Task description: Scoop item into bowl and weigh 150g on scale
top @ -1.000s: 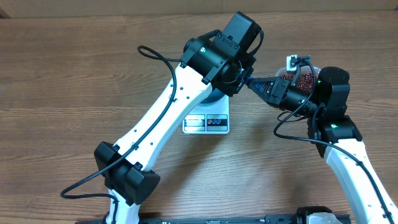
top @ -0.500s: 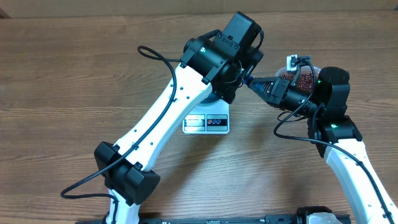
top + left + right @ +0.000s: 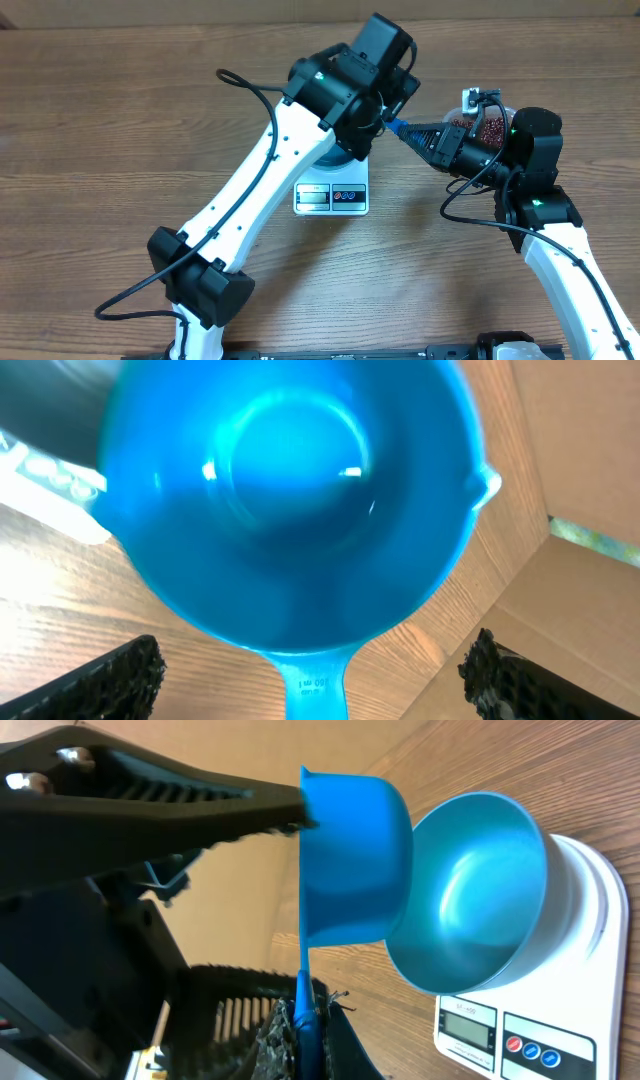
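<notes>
**Holding an empty scoop near the bowl**

The right tool is clamped on the handle of a small blue scoop. The scoop is tipped on its side, with its mouth turned toward the left tool, and has nothing in it. The left tool's jaws stand wide apart and grip nothing. In the right wrist view one of its fingers reaches to the scoop's rim. Just beyond the scoop the blue bowl sits upright on the white scale, and it is empty too. The scale rests on the wooden desk. From above, the left arm hides the bowl. The beans lie in a clear tub by the right arm's wrist, well apart from the scale. The scale's display is too small to read.
</notes>
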Action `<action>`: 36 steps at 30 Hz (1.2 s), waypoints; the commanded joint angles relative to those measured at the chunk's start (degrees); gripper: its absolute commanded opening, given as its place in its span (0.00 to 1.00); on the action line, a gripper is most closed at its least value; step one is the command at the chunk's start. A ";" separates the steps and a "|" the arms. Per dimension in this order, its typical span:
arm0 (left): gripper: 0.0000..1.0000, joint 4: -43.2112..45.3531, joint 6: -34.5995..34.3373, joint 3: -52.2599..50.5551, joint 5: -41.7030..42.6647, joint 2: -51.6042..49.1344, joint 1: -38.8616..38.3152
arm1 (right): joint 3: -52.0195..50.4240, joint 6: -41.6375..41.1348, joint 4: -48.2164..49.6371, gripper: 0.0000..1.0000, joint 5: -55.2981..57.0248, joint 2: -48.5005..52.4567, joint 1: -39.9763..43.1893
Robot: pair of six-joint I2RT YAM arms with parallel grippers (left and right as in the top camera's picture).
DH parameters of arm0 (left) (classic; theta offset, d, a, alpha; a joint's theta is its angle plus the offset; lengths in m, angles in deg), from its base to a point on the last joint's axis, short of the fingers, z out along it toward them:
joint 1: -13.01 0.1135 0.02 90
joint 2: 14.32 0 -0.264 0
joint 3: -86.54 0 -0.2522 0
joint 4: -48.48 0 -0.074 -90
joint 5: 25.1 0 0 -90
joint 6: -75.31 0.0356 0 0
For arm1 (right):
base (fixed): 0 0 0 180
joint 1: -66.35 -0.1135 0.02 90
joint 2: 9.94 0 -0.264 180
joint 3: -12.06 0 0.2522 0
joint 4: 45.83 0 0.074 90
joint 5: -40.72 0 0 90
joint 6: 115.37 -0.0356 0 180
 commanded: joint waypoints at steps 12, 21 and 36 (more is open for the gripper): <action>0.99 -0.68 29.79 0.13 -0.44 10.99 4.39 | 1.05 0.46 -3.48 0.04 0.11 0.17 11.17; 0.99 -6.36 58.80 0.11 -0.76 11.32 4.42 | 1.09 -0.96 3.39 0.04 -6.25 0.11 17.14; 1.00 -14.08 69.83 -5.81 -6.82 10.56 4.37 | 1.09 -7.74 6.84 0.04 -11.50 0.11 21.42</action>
